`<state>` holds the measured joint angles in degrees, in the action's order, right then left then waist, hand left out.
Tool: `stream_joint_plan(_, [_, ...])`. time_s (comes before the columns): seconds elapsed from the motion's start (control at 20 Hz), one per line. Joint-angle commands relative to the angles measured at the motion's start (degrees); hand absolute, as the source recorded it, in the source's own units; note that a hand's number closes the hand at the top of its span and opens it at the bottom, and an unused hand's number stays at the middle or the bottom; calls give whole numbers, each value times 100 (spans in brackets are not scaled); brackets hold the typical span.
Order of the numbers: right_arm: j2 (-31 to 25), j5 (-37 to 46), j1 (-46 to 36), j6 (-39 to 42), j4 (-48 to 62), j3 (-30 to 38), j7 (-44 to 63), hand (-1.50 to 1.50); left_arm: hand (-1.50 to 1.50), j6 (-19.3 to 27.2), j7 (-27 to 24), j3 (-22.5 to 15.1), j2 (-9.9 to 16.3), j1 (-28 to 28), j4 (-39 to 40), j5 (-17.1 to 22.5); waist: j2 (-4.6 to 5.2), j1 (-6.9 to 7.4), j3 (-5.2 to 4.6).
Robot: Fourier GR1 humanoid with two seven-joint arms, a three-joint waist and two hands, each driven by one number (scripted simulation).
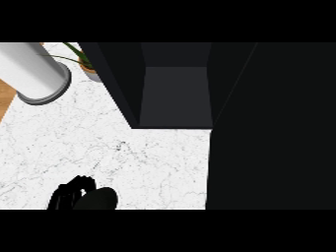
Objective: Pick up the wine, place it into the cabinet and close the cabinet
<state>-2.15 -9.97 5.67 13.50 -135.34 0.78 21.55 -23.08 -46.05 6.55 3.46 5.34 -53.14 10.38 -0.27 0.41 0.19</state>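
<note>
Cabinet (174,93) open on white marble counter (127,152), left hand (80,194) at lower edge

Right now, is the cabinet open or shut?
Open: the cabinet shows its dark inner shelf, and its door stands swung out at the right.

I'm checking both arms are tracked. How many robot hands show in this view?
1. A black hand shows at the lower left edge over the white counter, fingers curled. The other may be hidden behind the open cabinet door on the right.
</note>
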Motion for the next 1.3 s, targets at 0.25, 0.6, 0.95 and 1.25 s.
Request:
stream_joint_plan(0.25, [-155, -242, 2, 139, 145, 232, 18, -150, 150, 158, 1557, -867, -338, 1361, -3108, 763, 13, -3, -11])
stream_joint_plan(0.6, [-93, -333, 127, 170, 0, 157, -31, -150, 150, 1165, 2422, -1430, -344, 943, -4025, 1029, 22, -49, -17])
stream_joint_plan(0.95, [-68, -11, -285, -21, 295, 87, 37, -150, 150, 2333, 2998, -1731, -345, 114, -4483, 1000, 26, -50, -19])
stream_joint_plan(1.25, [147, 197, 158, -12, 20, -205, -193, -150, 150, 3413, 3557, -2156, -345, -910, -4376, 1147, 24, -83, -18])
